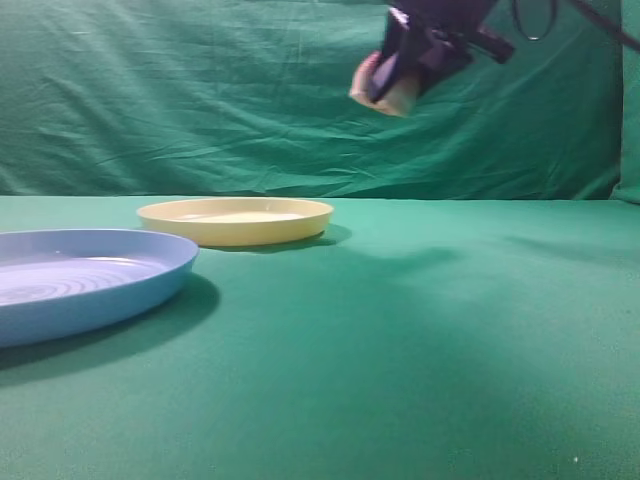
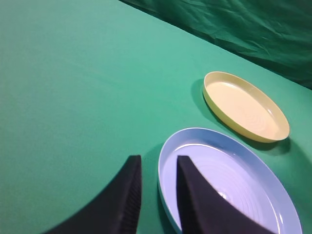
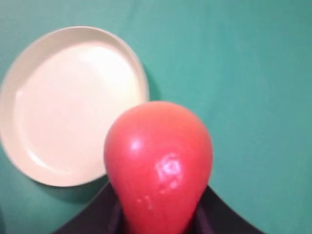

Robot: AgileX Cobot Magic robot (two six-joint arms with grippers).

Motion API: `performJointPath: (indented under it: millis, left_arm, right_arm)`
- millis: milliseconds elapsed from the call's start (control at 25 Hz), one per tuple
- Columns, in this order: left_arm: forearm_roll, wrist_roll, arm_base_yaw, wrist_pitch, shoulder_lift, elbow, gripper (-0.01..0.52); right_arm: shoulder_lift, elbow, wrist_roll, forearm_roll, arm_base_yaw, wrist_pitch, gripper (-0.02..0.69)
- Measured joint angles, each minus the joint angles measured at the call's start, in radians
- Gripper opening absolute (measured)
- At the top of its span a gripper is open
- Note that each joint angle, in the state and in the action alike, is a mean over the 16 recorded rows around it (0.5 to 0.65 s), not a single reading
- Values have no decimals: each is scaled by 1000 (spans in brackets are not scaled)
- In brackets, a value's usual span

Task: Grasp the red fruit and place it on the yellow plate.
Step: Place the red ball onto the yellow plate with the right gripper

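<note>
The right tool [image 1: 392, 75] is closed partway on the red fruit [image 3: 158, 163], gripping it at its narrow end, raised well above the table [image 1: 420, 340]. The yellow plate [image 3: 68, 105] lies below the tool and to its left. The left tool [image 2: 155, 195] stands slightly open, holding nothing, just beside the blue plate [image 2: 234, 190].

A: The red fruit [image 3: 158, 168] reads as glossy, smooth plastic, white highlights on its skin.

B: And the yellow plate [image 2: 246, 106]?

A: Smooth plastic with a soft sheen. The light blue plate [image 2: 229, 185] is shinier, with fine concentric ridges in its floor.

B: The table [image 1: 420, 340]?

A: Covered in matt green cloth; the backdrop [image 1: 200, 100] is the same fabric, creased. The gripper fingers [image 2: 124, 200] look matt black.
</note>
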Motion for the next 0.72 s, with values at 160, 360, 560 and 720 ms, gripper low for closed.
performJointPath:
  millis: [160, 360, 560, 720]
  left_arm:
    - [0, 0, 0, 0, 0, 0, 157]
    - [0, 0, 0, 0, 0, 0, 157]
    - [0, 0, 0, 0, 0, 0, 157]
    - [0, 0, 0, 0, 0, 0, 157]
  right_arm:
    - [48, 0, -39, 4, 43, -84, 317]
    - [80, -5, -50, 1, 54, -134, 460]
    - [53, -20, -51, -13, 54, -128, 584]
    - [-12, -35, -49, -30, 54, -81, 562]
